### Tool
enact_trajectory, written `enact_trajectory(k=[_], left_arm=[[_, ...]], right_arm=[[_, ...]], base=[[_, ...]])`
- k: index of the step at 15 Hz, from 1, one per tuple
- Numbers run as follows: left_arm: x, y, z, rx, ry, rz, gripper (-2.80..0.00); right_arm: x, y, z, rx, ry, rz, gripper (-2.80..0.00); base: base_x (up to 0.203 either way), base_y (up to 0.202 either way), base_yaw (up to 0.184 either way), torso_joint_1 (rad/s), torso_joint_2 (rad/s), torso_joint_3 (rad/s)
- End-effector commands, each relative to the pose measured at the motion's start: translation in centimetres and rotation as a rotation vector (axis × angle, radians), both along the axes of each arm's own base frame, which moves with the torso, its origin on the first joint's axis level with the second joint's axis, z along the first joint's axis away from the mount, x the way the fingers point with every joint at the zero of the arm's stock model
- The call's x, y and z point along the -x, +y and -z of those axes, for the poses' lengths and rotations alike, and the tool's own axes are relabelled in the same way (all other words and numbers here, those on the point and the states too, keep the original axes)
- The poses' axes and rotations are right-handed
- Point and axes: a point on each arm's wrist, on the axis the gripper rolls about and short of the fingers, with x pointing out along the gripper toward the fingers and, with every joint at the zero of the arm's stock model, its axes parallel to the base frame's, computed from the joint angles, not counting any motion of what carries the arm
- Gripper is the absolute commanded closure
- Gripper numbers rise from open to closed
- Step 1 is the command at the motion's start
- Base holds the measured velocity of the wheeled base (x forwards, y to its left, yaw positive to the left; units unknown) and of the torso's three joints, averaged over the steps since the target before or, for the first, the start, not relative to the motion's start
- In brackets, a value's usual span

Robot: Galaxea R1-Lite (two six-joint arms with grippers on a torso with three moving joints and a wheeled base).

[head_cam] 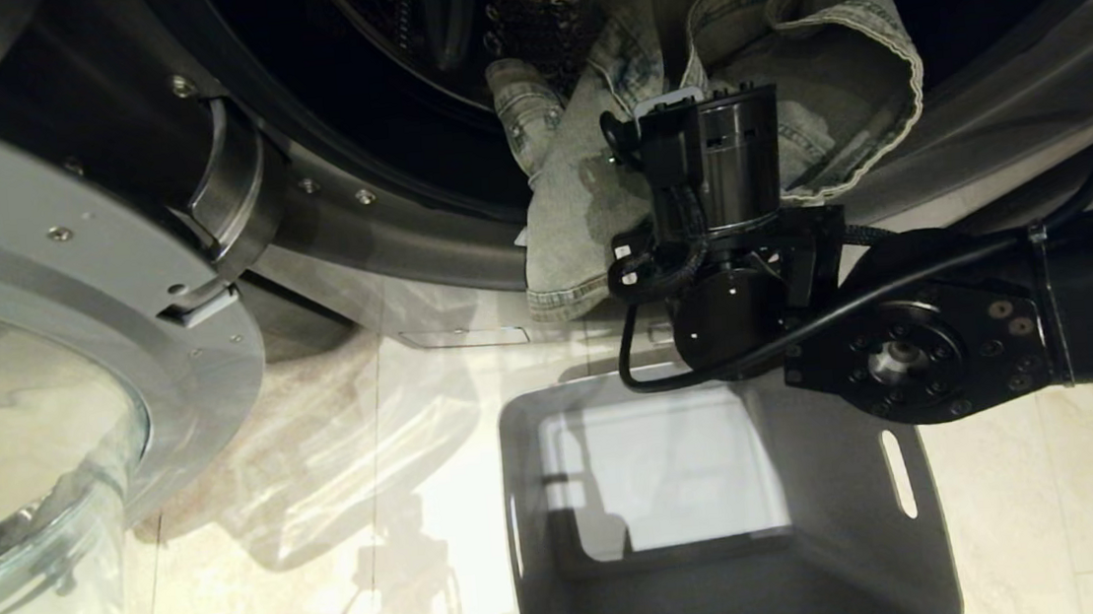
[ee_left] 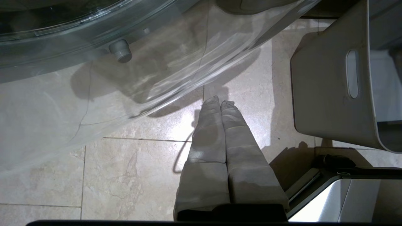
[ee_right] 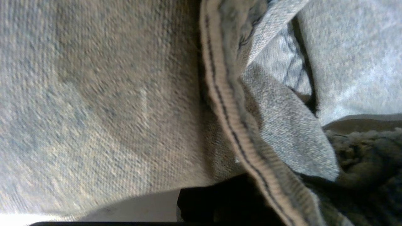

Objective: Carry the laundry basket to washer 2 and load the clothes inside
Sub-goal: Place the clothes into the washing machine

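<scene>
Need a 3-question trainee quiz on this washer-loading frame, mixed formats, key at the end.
1. True or false: the laundry basket still has clothes in it.
2. Where does the denim garment lie? A) wholly inside the drum B) draped over the washer's door opening, hanging towards the floor C) on the tiles
3. Fill in: the left pincer hangs over the floor tiles, shut and holding ____.

Key: 1 false; 2 B; 3 nothing. The right pincer is hidden against the denim, so its grip cannot be judged.
</scene>
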Motion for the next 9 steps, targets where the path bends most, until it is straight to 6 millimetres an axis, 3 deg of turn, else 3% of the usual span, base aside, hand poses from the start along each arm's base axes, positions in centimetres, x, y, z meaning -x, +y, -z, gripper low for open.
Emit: enact_trajectory(k=[1,9], left_arm=[[0.0,0.0,0.0,0.001,0.001,0.000,0.00],[0.0,0.0,0.0,0.001,0.001,0.000,0.00]], right_arm=[[-0.4,0.0,-1.8,-0.037,-0.050,0.017,0.00],[0.3,-1.0,-5.9,0.010,-0.119,0.024,0.00]], base=[[0.000,0.000,0.000,0.000,0.00,0.000],[0.000,0.000,0.000,0.000,0.00,0.000]])
